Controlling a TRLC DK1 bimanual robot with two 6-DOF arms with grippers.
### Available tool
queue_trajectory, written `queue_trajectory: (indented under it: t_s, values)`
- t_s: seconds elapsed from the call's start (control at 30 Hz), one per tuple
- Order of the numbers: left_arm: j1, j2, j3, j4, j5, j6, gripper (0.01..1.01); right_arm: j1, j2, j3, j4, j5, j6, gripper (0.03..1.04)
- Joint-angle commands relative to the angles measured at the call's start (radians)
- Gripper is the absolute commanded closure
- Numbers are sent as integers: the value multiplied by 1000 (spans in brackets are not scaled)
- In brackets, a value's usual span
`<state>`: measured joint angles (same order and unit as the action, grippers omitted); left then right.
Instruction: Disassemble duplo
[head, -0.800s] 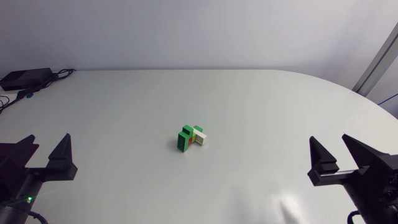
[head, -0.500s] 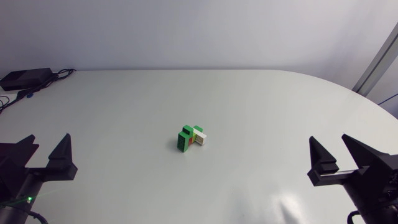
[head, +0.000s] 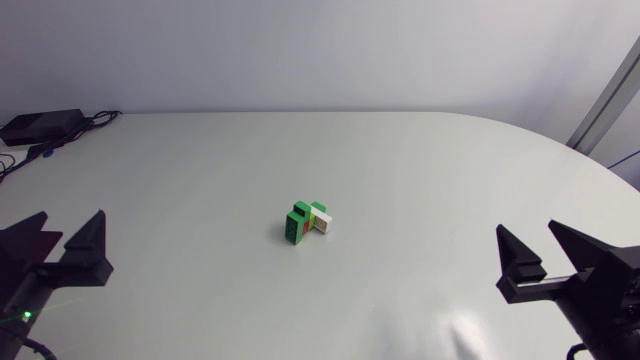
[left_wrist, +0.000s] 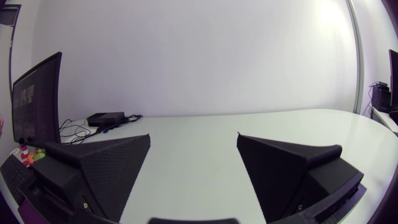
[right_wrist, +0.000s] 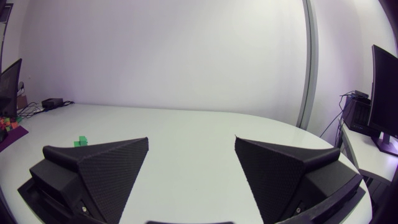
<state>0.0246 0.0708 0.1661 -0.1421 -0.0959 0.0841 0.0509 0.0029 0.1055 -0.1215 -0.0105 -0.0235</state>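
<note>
The white surface (head: 200, 170) carries the duplo (head: 306, 222) at its middle. Left pincer (head: 70, 217) and right pincer (head: 526, 228) hang released near the side edges, well apart from it. Pushed from one side only, the small stack would likely skid or topple.

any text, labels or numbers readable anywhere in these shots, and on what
None: no word, number or sign can be read in any view.
duplo stack: green and white bricks, no print showing.
left gripper and right gripper: matte black, no markings visible.
table: plain white, no labels.
black box at the table's far corner: any label is too small to tell.
</note>
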Motion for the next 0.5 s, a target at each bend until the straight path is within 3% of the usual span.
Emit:
queue_trajectory:
  t_s: [0.0, 0.2, 0.3, 0.47]
  values:
    - [-6, 100, 131, -24, 7, -29, 90, 21, 6, 94, -30, 0, 2, 66]
    - [-137, 337, 317, -108, 9, -83, 92, 32, 189, 255, -84, 3, 22, 66]
    - [-163, 477, 403, -142, 9, -124, 93, 33, 292, 312, -87, 1, 27, 66]
    - [-207, 764, 558, -266, 12, -96, 120, 32, 419, 372, -87, -26, 57, 66]
